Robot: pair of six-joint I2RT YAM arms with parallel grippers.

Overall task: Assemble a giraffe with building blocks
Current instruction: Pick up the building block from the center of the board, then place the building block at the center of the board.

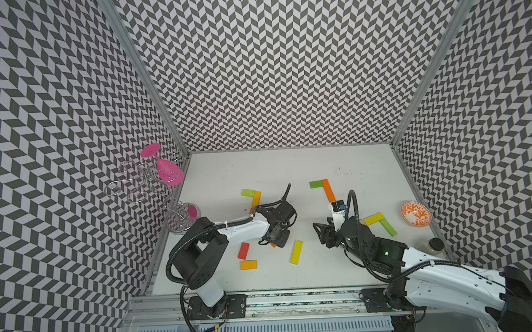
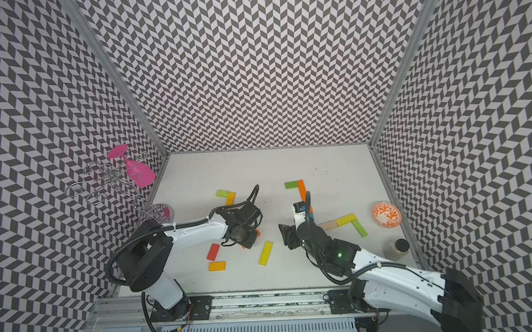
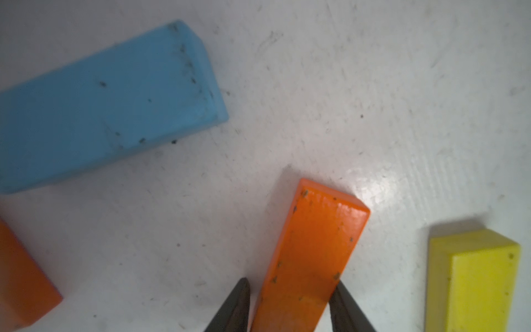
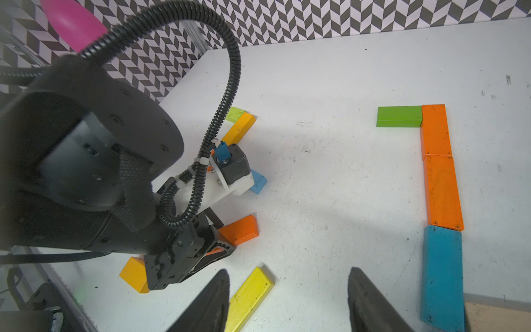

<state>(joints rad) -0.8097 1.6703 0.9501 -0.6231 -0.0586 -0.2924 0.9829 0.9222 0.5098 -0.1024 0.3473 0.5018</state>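
Orange block (image 3: 319, 238) lies between the fingers (image 3: 235, 304) of your left gripper (image 3: 291, 283): likely rigid, light, slick-painted.
Fingers narrow along its long sides, contact unclear; pinch those faces squarely. Right gripper (image 4: 288, 270) gapes empty.

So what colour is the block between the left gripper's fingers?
Orange block, clearest in the left wrist view.
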